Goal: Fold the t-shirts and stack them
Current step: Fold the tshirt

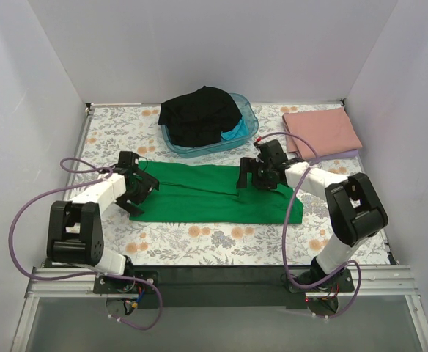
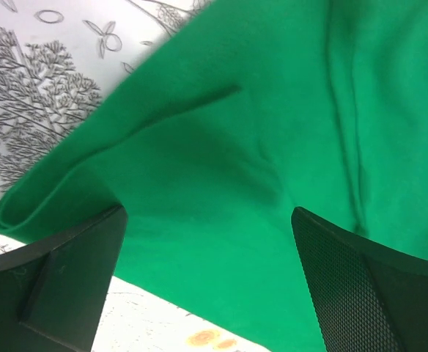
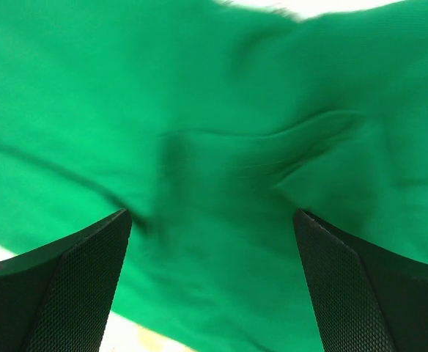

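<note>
The bright green t-shirt [image 1: 214,194] lies folded into a long band across the middle of the floral table cover. My left gripper [image 1: 142,189] is open above its left end; the left wrist view shows the green t-shirt [image 2: 258,161] with a folded edge at lower left and nothing between my fingers [image 2: 360,293]. My right gripper [image 1: 262,176] is open over the band's upper right part; the right wrist view shows only creased green t-shirt [image 3: 221,183] between the fingers [image 3: 67,286]. A folded dusty pink t-shirt [image 1: 322,130] lies at the back right. A black t-shirt [image 1: 199,114] and a turquoise one [image 1: 236,133] sit in the tub.
The translucent blue tub [image 1: 249,117] stands at the back centre. White walls close in the table on three sides. The floral table cover [image 1: 214,238] shows in front of the green shirt. Purple cables loop beside each arm.
</note>
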You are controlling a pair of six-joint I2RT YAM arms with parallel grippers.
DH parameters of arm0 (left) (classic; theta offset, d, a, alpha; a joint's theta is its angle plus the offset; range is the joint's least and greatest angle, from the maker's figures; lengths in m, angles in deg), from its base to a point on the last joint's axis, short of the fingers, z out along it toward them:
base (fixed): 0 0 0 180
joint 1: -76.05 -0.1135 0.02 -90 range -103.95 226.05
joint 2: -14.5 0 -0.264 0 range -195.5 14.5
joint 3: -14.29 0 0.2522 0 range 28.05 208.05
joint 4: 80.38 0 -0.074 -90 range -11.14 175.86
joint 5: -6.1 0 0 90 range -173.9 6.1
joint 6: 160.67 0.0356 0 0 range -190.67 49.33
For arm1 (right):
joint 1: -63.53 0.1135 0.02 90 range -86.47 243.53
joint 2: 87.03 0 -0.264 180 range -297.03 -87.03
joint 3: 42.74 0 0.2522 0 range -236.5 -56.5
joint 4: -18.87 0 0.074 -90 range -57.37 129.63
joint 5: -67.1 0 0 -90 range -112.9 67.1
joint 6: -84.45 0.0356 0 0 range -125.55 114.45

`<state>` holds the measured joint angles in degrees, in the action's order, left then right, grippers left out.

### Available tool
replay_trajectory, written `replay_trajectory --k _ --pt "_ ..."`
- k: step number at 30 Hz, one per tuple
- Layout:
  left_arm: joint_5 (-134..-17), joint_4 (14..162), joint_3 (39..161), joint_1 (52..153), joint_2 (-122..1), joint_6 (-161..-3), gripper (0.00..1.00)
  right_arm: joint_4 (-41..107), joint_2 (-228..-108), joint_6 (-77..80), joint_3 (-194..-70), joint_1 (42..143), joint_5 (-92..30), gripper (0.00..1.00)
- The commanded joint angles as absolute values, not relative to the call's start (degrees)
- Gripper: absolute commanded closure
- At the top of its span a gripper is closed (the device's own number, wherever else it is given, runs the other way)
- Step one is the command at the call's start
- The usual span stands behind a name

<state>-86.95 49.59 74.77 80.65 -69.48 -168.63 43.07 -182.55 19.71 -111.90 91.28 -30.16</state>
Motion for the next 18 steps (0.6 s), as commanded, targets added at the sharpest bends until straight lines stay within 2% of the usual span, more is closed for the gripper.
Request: replay_trajectory --k 1,10,15,18 --pt "-89.26 49.39 73.75 80.18 -72.24 -169.11 0.02 43.88 -183.44 18.27 -115.03 89.2 -23.61 0.02" --pt "-91.11 47.55 71.11 79.83 -72.08 -169.99 0.02 43.79 -190.19 10.11 -127.4 83.58 -12.27 0.02" --pt "-90.58 46.4 69.54 79.83 -68.04 -170.08 0.02 45.98 -190.66 8.6 -131.56 81.9 -15.07 0.02" --pt "-90.75 45.08 68.04 79.83 -64.79 -170.43 0.02 46.26 -183.13 10.7 -127.11 81.99 -21.8 0.02"
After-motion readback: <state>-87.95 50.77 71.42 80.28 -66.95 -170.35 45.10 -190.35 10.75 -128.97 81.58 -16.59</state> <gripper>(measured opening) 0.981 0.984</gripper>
